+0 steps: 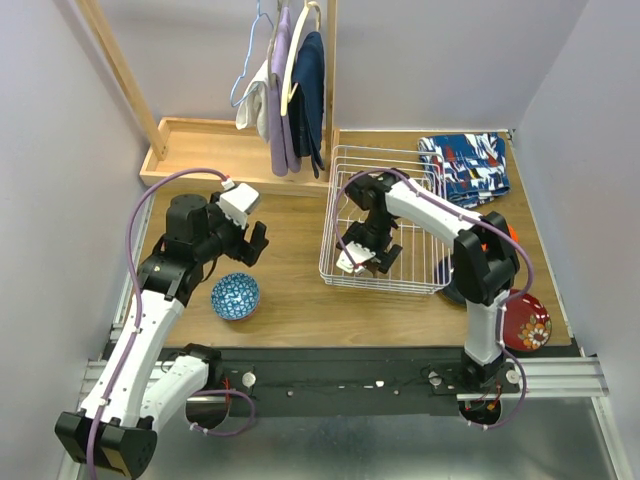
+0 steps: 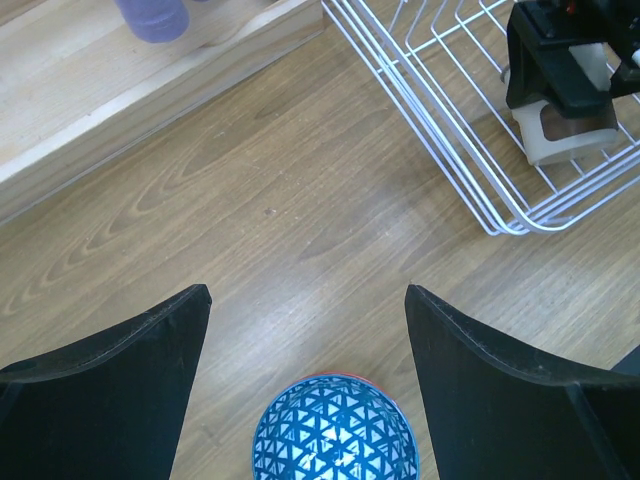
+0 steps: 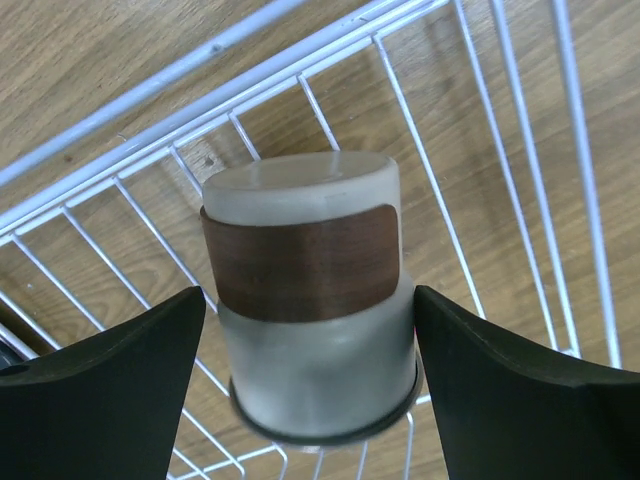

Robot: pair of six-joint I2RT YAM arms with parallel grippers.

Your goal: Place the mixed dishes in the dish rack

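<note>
Bowl, small blue-patterned bowl (image 1: pixel 236 296), sits on bare table (image 1: pixel 300 305), left of the dish rack (image 1: pixel 327 215) and apart from it. Left gripper (image 1: pixel 243 248) hangs just past it on the far side, jaws spread wide, nothing betw. them. In the wrist view the bowl is at the bottom edge, centred betw. the fingers (image 2: pixel 150 350). So, prob., the approach needs a draw back toward the base, then down. Left arm is far nearer. Whitish cup with a brown band (image 3: pixel 300 200) lies inside the rack, front-left corner, flanked by right gripper (image 3: pixel 309 293). The pads don't press it.
</note>
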